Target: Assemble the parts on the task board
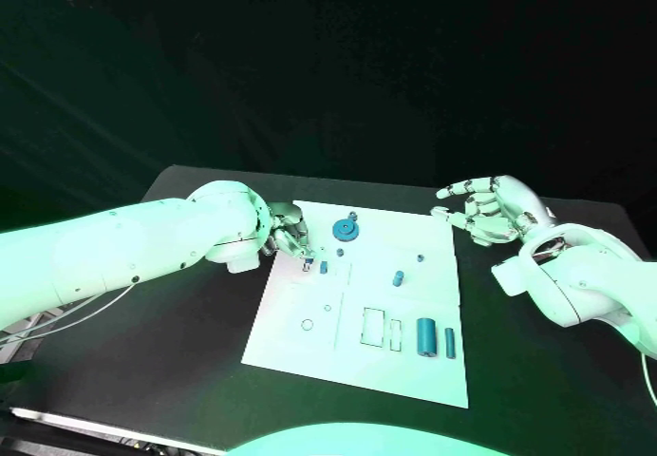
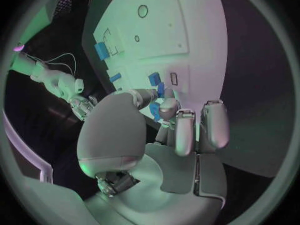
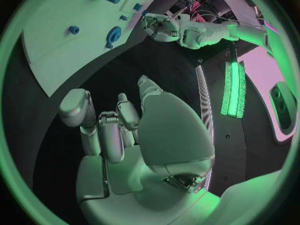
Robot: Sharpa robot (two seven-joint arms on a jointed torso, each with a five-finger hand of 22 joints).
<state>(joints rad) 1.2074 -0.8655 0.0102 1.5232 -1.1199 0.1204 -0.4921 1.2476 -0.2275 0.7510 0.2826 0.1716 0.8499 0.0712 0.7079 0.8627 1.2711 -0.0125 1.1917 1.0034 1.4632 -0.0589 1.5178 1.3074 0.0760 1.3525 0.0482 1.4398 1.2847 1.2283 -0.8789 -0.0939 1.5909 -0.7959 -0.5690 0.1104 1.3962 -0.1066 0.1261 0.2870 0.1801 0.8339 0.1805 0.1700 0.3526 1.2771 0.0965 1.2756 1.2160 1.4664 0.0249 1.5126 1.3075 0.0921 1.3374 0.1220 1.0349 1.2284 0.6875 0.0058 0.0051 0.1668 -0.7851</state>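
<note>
I see my two fat, smooth white arms with round shells. Each one ends in a shiny silver hand: the left hand (image 1: 289,234) and the right hand (image 1: 486,211). Thin pale cables (image 1: 62,313) hang under my left arm.

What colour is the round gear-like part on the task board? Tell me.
Blue; the round part shows best in the head view.

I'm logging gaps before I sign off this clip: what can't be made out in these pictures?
- Left hand: the head view leaves its fingertips too small to tell whether they hold a blue part; in the left wrist view the thumb and fingers hide the contact.
- Small blue parts beside that hand: too small to tell their shape.
- Outlines on the task board: too fine to read.
- Right hand: hovers off the board, nothing seen in it.
</note>
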